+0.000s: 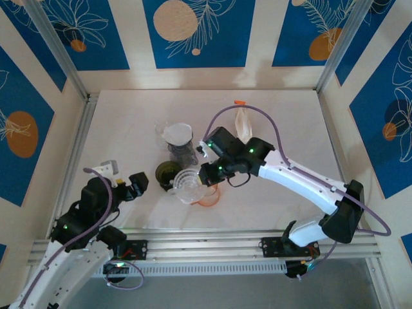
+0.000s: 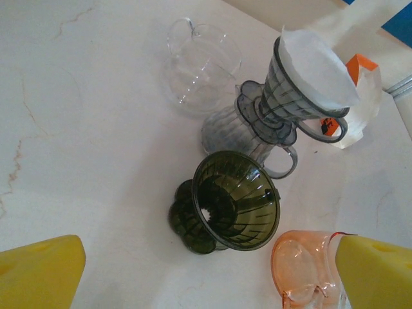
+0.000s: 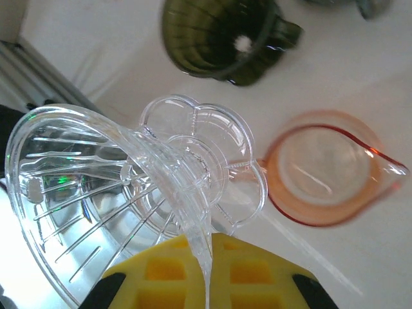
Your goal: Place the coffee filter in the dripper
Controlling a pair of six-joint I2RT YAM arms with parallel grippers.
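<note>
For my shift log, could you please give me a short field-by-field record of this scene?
right gripper: shut on the rim of the clear dripper
left gripper: open, holding nothing
coffee filter: white, seated in the grey dripper atop the grey server
green dripper: no filter inside
orange cup: empty, beside the clear dripper
clear dripper: no filter inside

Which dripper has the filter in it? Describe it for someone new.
On the white table, look just behind the dark green dripper. A smoky grey dripper sits atop a matching grey server, next to a clear jug. It alone holds a white paper filter.
</note>
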